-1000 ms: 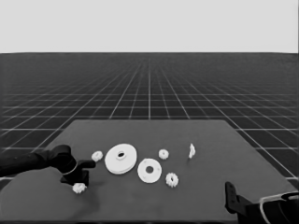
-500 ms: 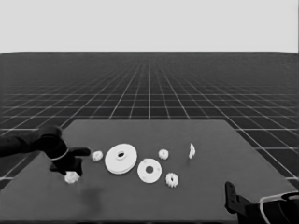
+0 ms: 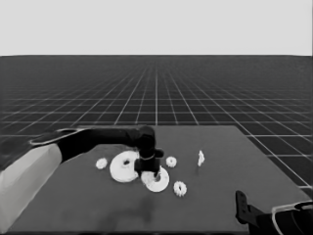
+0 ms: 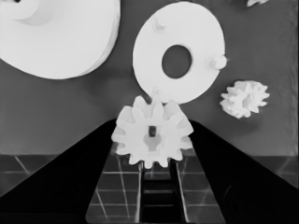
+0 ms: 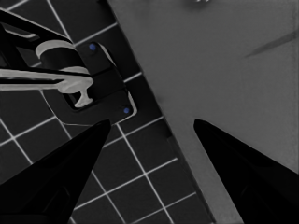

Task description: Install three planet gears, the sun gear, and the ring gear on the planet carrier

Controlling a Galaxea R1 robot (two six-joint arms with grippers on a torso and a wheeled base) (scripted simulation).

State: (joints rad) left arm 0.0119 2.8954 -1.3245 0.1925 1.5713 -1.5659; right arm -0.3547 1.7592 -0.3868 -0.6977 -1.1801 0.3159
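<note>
My left gripper [image 3: 149, 171] is shut on a planet gear [image 4: 152, 137], a small white toothed wheel, and hangs just above the near edge of the planet carrier [image 3: 161, 185]. That carrier [image 4: 177, 60] is the smaller round part, flat, with a centre hole and small pegs. The ring gear [image 3: 122, 169], the larger round part, lies just off its left side. Three more gears lie loose: one [image 3: 101, 163] left of the ring gear, one [image 3: 171, 161] behind the carrier, one [image 3: 180, 188] to its front right. My right gripper [image 5: 149, 135] is open, parked at the table's near right corner.
A thin white piece [image 3: 200, 157] lies right of the gears. The right arm [image 3: 254, 218] shows at the lower right corner. Dark machinery with blue lights [image 5: 88, 88] sits past the table's edge.
The left arm has swung from the table's left end to the middle, carrying the gear that lay under its fingers there. The other parts and the right arm have stayed put.
</note>
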